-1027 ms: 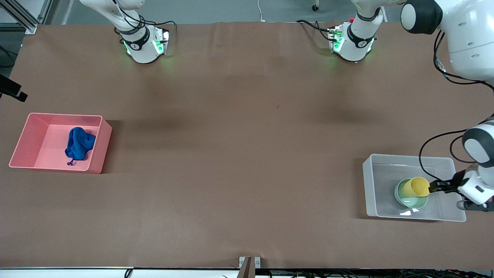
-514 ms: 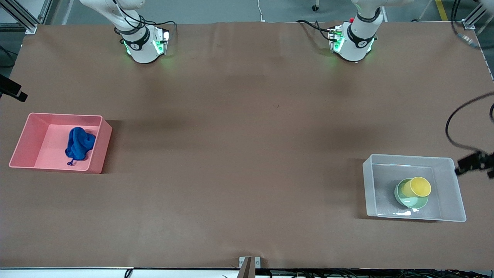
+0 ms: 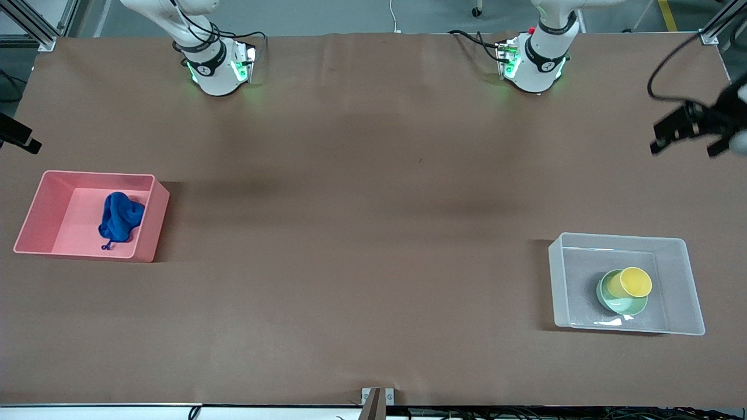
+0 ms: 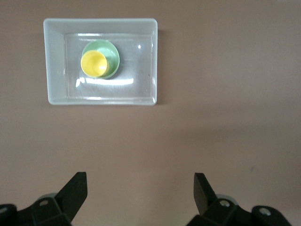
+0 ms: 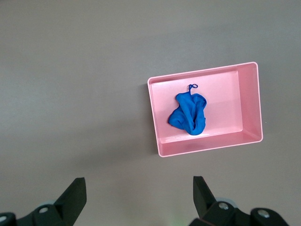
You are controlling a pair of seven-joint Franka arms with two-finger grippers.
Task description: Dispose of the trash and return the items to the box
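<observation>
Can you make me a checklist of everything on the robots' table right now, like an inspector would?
Surface: brown table, bare between the two bins.
Job's things: blue cloth wad lies in the pink bin at the right arm's end; yellow cup sits in the mint-green bowl, both in the clear box at the left arm's end.
Clutter: nothing seen.
Grippers: left gripper open, empty, up over the table near the clear box; right gripper open, empty, up over the table near the pink bin.
Cables: black cable loops by the left arm's wrist; short black cables at both bases.
Surroundings: grey floor and metal frame rails past the table edge.
</observation>
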